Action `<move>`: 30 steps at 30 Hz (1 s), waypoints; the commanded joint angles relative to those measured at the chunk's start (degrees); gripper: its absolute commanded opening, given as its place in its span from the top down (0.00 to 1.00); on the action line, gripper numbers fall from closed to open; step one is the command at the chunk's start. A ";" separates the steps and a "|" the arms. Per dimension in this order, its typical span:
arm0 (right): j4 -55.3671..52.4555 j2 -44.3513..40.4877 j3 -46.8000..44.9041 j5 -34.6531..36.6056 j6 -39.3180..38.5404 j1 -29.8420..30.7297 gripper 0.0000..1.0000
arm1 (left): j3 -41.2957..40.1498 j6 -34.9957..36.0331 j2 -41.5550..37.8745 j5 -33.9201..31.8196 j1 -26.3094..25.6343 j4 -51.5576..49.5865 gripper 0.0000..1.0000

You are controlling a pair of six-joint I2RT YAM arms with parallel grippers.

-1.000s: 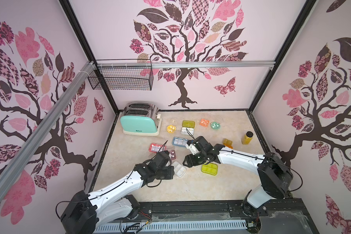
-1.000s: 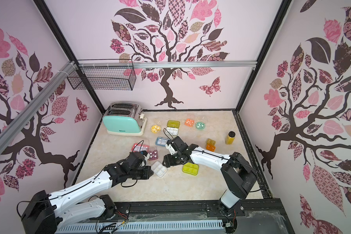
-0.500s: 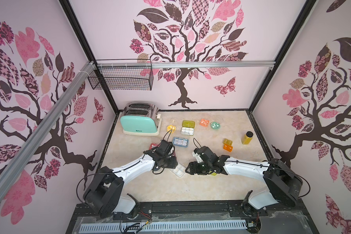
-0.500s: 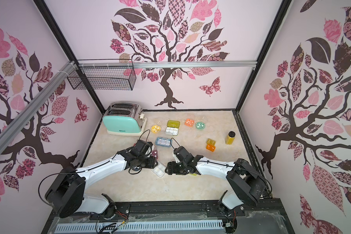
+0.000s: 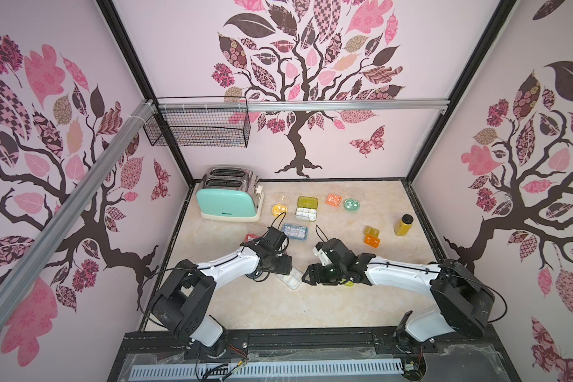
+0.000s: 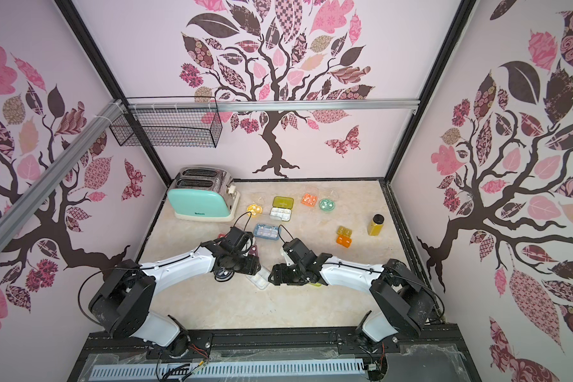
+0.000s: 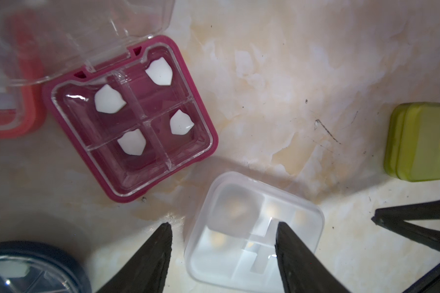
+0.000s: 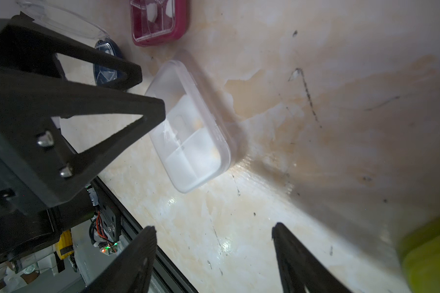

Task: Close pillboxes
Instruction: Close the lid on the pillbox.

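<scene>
The maroon pillbox (image 7: 132, 119) lies mid-table, just beside the frosted white pillbox (image 7: 252, 228), its clear lid (image 7: 74, 38) thrown back on the hinge; it looks light, stiff and slick, likely to skate on the glossy table (image 7: 315, 76). Best pushed at the lid's free edge, the base braced; the left gripper (image 7: 223, 224) stands open over the white one's edge, holding nothing; the right gripper (image 8: 214, 225) gapes empty too.

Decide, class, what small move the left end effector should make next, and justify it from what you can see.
Probably shift the left end effector, jaws open over the white pillbox that looks shut, a little right and toward the table's near edge, away from the maroon pillbox: the white box sits off-centre between the fingers, so the jaws likely need lining up with it.
</scene>
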 commanded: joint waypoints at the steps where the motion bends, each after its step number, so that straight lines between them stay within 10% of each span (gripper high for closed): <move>1: -1.32 -1.36 1.40 -0.02 -1.04 0.32 0.24 | -1.18 -1.62 -0.64 2.26 -0.44 1.25 0.36; 10: -5.99 -4.46 0.59 -0.59 -4.15 -4.85 0.30 | -6.31 -14.15 -6.24 14.88 -3.63 9.67 0.38; 18: -6.62 -3.81 -0.46 -1.45 -3.72 -5.09 0.30 | -3.76 -9.56 -11.35 2.45 -4.25 -2.54 0.37; 30: -3.07 2.20 0.72 -2.49 -1.18 -0.27 0.38 | -5.48 -7.55 -3.48 2.17 -5.78 -0.31 0.27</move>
